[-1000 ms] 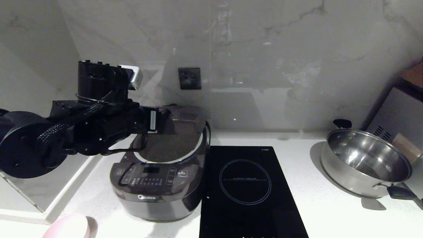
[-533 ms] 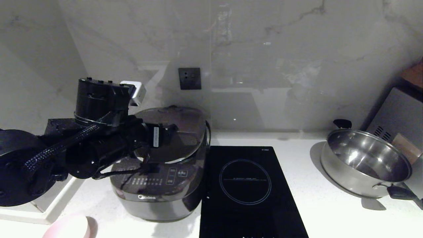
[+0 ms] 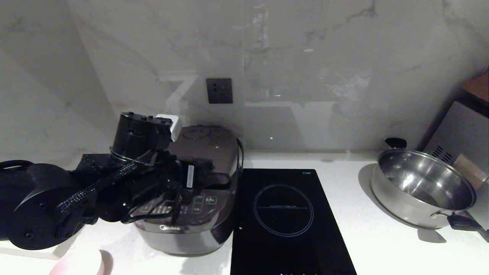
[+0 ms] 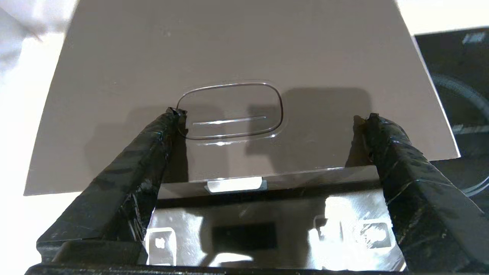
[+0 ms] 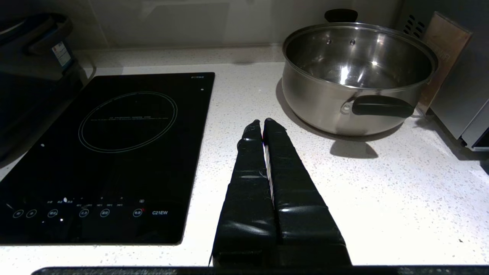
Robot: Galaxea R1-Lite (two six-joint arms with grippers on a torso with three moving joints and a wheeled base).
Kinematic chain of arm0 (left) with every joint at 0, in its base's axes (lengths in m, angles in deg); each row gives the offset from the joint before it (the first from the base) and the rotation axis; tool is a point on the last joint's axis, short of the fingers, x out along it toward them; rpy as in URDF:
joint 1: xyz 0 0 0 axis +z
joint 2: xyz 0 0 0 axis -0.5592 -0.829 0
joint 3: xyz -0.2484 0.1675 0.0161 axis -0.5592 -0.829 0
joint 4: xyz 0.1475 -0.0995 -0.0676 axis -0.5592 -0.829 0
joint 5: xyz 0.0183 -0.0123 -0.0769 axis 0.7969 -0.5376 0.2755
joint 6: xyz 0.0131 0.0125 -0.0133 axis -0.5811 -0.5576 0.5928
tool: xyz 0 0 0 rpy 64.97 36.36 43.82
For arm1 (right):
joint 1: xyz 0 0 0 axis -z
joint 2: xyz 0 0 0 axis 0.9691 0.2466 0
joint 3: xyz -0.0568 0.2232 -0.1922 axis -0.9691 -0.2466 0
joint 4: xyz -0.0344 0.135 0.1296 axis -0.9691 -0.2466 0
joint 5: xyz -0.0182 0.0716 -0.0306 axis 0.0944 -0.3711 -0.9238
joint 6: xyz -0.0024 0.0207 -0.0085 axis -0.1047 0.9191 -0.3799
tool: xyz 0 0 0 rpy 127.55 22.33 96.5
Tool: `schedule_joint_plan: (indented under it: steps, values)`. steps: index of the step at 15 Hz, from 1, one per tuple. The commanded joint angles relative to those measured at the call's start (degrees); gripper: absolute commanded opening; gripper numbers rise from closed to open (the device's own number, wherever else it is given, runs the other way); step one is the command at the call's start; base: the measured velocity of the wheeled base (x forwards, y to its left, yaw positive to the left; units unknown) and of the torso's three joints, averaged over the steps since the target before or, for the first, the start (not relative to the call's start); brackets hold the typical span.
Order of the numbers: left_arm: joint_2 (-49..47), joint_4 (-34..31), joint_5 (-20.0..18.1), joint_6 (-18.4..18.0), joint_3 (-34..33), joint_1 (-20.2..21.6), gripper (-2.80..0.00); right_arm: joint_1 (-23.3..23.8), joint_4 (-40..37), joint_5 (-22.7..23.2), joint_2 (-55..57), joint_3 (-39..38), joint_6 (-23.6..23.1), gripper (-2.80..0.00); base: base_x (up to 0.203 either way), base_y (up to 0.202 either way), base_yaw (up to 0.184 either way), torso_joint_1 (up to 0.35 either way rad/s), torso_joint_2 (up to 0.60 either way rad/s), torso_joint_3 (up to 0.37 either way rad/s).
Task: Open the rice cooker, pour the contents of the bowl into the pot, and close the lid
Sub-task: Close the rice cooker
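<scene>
The rice cooker (image 3: 195, 198) stands on the white counter (image 3: 363, 236) at about nine o'clock from the black induction hob (image 3: 284, 217), just beside the hob's edge. Its lid (image 4: 237, 76) is nearly down over the body but not yet shut, so the inner pot is hidden. In the left wrist view the lid's flat brown top fills most of the picture, with the oval button (image 4: 230, 110) near its front edge and the glossy sloped panel (image 4: 267, 229) below it.

The left tool (image 4: 269, 118) is over the front of the lid with its two fingers spread wide and nothing between them. One fingertip (image 4: 174, 116) lies at the rim of the oval button; the other is well off to the far side of the lid. Both tips seem to rest on the lid's surface, though contact cannot be told for sure.

The pale pink bowl (image 3: 78, 263) sits at about seven o'clock from the cooker, cut off by the lower edge of the head view, apart from the left tool.

The right tool (image 5: 263, 124) hangs over bare counter between the hob and the steel pan (image 5: 359, 72), its fingers pressed together and empty. The pan stands at about three o'clock from the hob. A dark wall socket (image 3: 219, 90) is set in the marble wall above the cooker.
</scene>
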Motion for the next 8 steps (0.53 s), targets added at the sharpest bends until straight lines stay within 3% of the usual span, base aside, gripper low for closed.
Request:
schedule_joint_plan:
  steps: [1,8]
  values:
    - [-0.8,0.1,0.0,0.0,-0.8,0.2,0.00,-0.1,0.0,0.0,-0.1,0.0,0.0,-2.80,0.000,0.000,0.000,0.000,0.00,0.000]
    - [-1.0,0.0,-3.0,-0.1,-3.3,1.7,0.00,-0.1,0.0,0.0,-0.1,0.0,0.0,-2.80,0.000,0.000,0.000,0.000,0.00,0.000]
